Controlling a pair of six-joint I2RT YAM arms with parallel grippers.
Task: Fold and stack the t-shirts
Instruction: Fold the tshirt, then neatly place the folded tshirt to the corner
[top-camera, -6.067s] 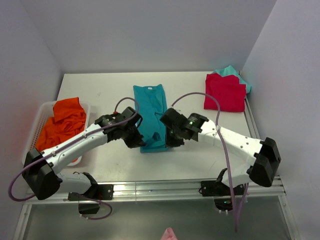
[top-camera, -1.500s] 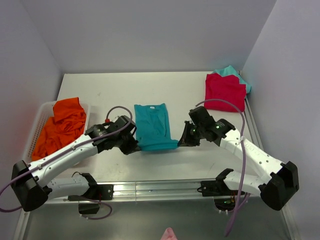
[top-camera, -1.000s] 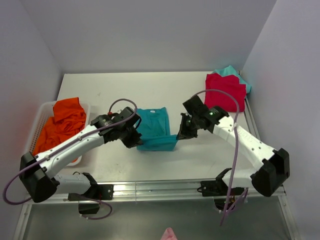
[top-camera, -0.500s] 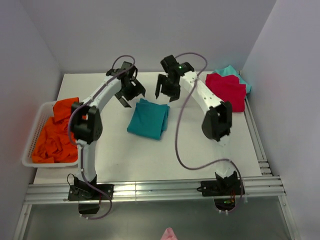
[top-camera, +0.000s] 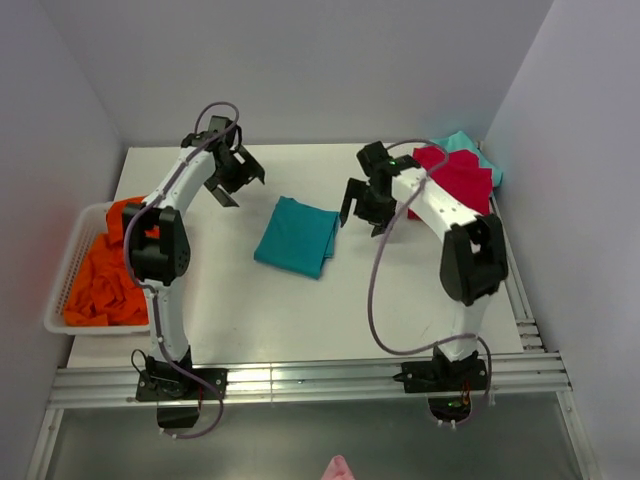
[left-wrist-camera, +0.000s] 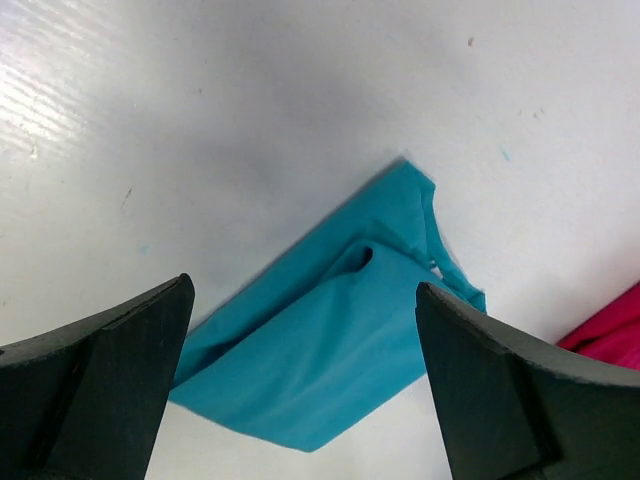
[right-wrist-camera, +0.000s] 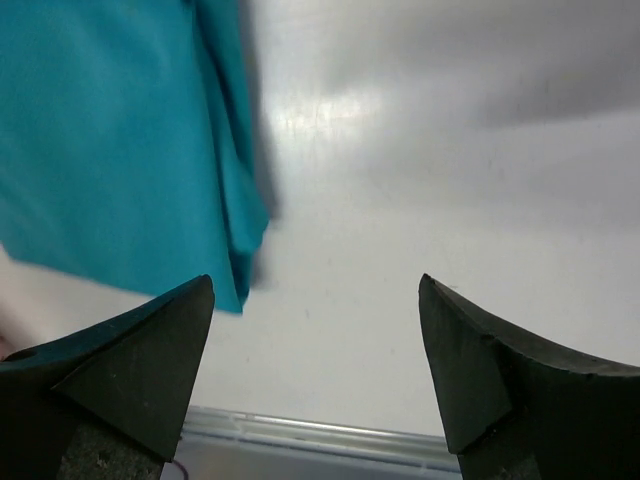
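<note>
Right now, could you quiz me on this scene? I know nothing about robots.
1. True or false: the folded teal-blue cotton t-shirt lies on the white table, gripped by nothing.
2. The crumpled orange t-shirt is: A in the white plastic basket; B on the table; C in a gripper.
3. Are the left gripper and right gripper open or shut?
Key: 1 true; 2 A; 3 both open.

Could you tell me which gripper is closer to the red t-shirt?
Right. The right gripper hangs just left of the red t-shirt; the left gripper is beyond the teal-blue t-shirt, farther left.
</note>
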